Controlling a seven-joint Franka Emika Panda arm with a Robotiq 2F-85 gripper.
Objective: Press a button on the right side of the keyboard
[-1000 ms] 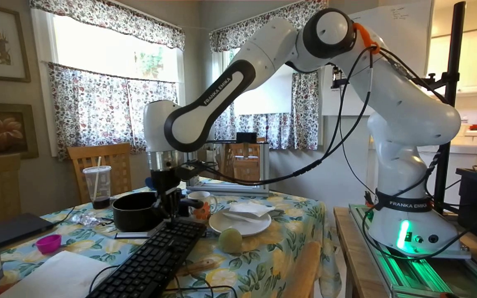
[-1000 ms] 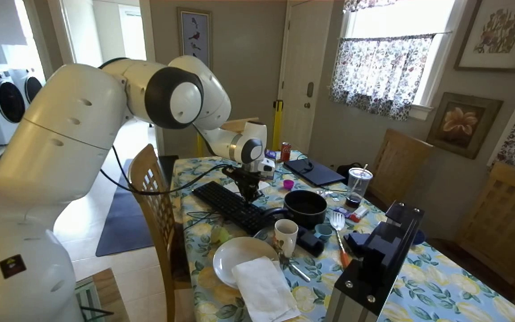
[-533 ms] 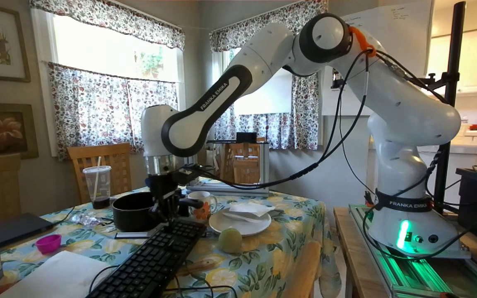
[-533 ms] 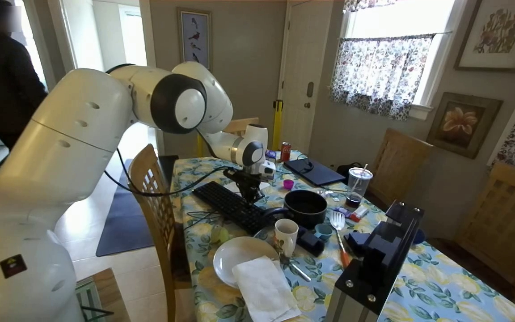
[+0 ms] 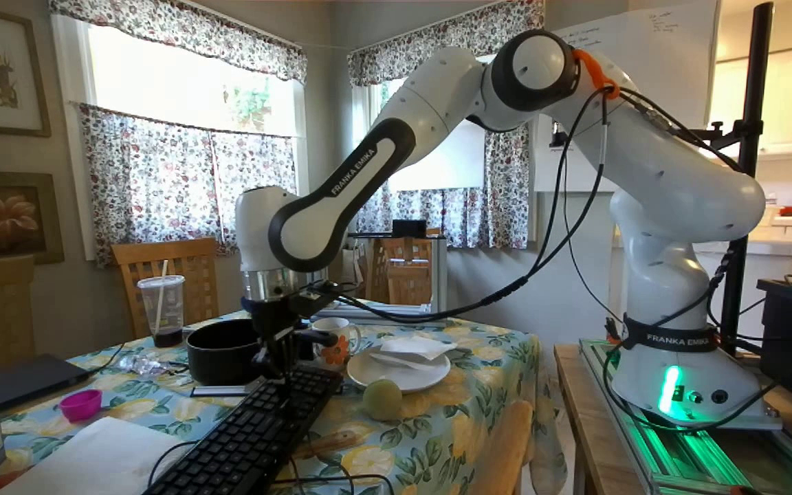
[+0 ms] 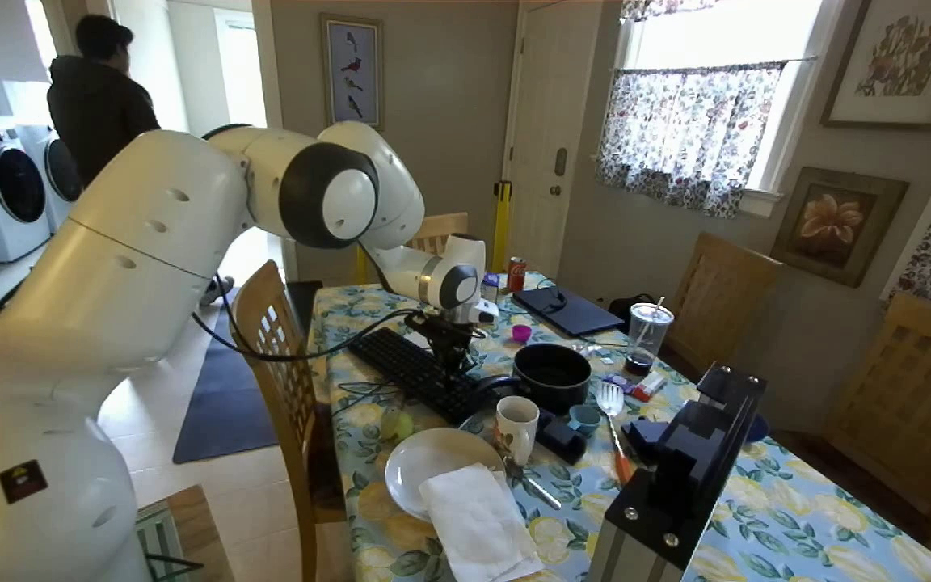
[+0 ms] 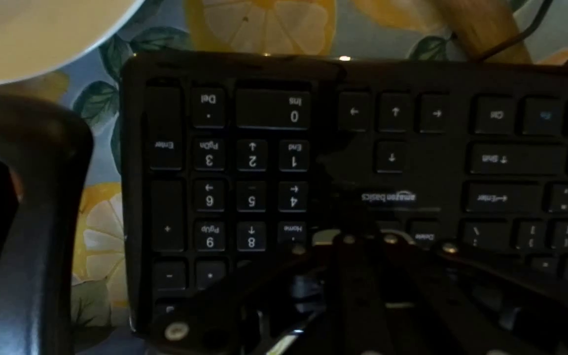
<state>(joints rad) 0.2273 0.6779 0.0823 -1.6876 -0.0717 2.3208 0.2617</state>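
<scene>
The black keyboard lies on the flowered tablecloth and also shows in an exterior view. In the wrist view the keyboard appears upside down, with its number pad to the left of the jaws. My gripper points down over the number-pad half of the keyboard, also seen in an exterior view. In the wrist view the gripper is dark; its fingers look together with nothing between them. Its tips are over the strip between the number pad and the Delete key. I cannot tell whether they touch the keyboard.
A black pot stands close beside the gripper; its handle reaches past the keyboard's end. A white plate, a mug and a round yellow-green fruit are near that end. A person stands in the background.
My gripper has moved down, lower toward the keyboard, and the whole arm has sunk. The keyboard has not moved. A person has come into view in the background.
</scene>
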